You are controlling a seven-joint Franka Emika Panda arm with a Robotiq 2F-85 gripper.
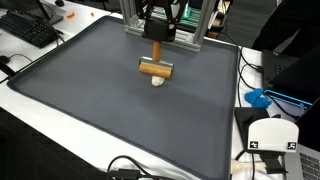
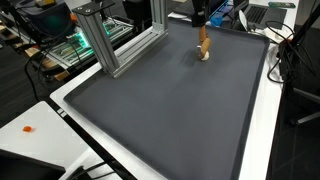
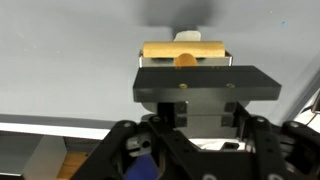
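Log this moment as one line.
gripper | shut on wooden mallet | white object beside head | over grey mat

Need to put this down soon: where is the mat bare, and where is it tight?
The grey mat is bare everywhere between the wooden mallet in the end effector and the near edge. Crowded: the far edge by the aluminium frame, and off the mat beside the keyboard and white device.
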